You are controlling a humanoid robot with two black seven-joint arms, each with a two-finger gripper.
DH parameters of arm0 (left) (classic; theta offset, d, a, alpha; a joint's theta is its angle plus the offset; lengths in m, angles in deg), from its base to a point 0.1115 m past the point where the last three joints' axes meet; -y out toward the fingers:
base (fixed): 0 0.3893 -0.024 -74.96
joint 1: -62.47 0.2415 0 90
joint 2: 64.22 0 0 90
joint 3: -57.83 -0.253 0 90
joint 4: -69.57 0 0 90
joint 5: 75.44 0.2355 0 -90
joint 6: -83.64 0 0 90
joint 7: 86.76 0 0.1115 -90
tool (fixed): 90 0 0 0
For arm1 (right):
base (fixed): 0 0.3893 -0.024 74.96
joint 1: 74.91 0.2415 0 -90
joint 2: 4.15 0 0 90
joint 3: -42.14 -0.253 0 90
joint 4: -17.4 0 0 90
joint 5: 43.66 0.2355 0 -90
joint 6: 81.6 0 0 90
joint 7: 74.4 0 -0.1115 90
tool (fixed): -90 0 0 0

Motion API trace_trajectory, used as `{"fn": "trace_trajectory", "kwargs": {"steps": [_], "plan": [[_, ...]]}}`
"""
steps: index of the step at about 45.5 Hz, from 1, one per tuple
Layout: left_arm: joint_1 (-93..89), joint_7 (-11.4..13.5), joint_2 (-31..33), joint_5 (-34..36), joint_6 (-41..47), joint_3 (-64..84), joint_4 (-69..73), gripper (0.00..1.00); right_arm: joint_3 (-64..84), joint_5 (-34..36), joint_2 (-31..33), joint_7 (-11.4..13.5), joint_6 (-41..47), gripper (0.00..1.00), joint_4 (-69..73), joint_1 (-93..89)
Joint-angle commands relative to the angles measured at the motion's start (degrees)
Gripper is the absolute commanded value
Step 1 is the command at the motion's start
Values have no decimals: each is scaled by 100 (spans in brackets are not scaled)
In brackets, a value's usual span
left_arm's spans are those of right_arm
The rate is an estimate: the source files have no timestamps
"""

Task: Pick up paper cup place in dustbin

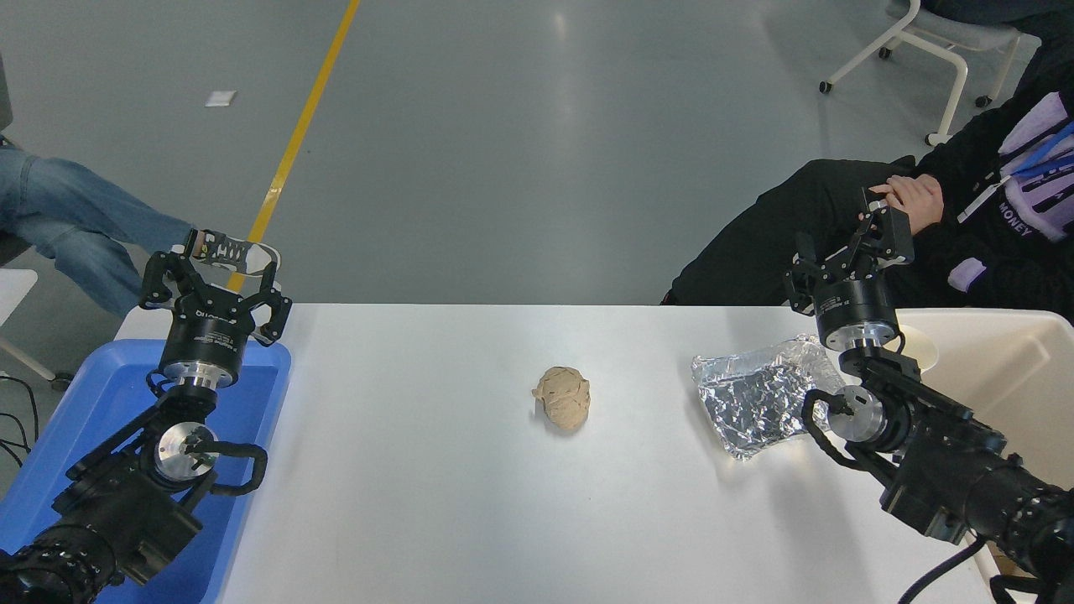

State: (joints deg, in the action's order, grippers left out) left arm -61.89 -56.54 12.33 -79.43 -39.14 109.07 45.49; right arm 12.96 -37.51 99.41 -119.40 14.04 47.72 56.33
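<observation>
- Right now the right gripper (852, 252) hangs over the table's far right edge, its fingers spread and holding nothing.
- Just beside its wrist, a sliver of the paper cup (919, 350) shows at the far-left rim of the dustbin (1007, 369) (whether inside or against it, I cannot tell).
- Judged by its look, the cup is light and thin-walled and would crush easily; a soft pinch across the rolled rim should suit.
- Parked at the far left corner is the left gripper (214, 289), also open.
</observation>
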Motion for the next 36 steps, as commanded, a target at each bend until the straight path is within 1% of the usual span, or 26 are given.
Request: {"fn": "trace_trajectory", "kwargs": {"steps": [1,19,26,30,36], "plan": [[0,2,0,4,0,0,0,99,-9,8,-3,0,-28,100,-26,86],[0,2,0,4,0,0,0,99,0,8,50,0,-19,100,70,112],[0,2,0,4,0,0,0,99,79,17,252,0,7,100,88,113],[0,2,0,-5,0,0,0,99,359,-88,322,0,25,100,79,42],[0,2,0,4,0,0,0,99,1185,26,445,0,33,100,97,165]]}}
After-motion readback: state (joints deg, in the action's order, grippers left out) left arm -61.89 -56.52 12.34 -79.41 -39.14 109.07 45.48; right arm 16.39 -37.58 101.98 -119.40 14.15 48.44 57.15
